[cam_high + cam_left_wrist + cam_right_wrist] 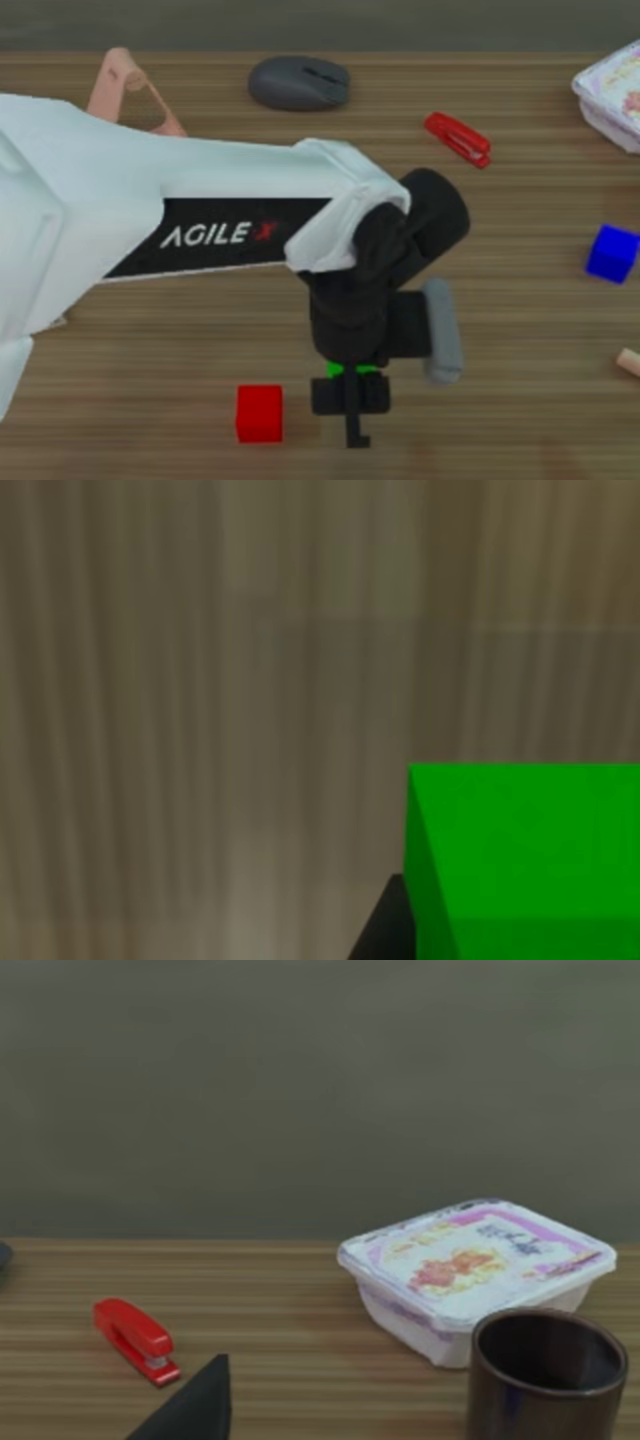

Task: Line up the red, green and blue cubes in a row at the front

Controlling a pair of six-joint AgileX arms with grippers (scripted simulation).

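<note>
My left gripper (350,400) is at the front of the table, just right of the red cube (259,412), which rests on the wood. It is shut on the green cube (350,368), of which only a sliver shows under the wrist. In the left wrist view the green cube (530,860) fills the near corner, with a black finger (385,930) pressed against its side. The blue cube (612,252) sits far off at the right edge. My right arm is out of the top view; only a dark corner of the right gripper (195,1410) shows in its wrist view.
A grey mouse (299,82) and a red stapler (458,138) lie at the back. A sealed food box (612,95) is at the back right, a pink object (130,90) at the back left. A dark cup (547,1375) stands near the right wrist camera.
</note>
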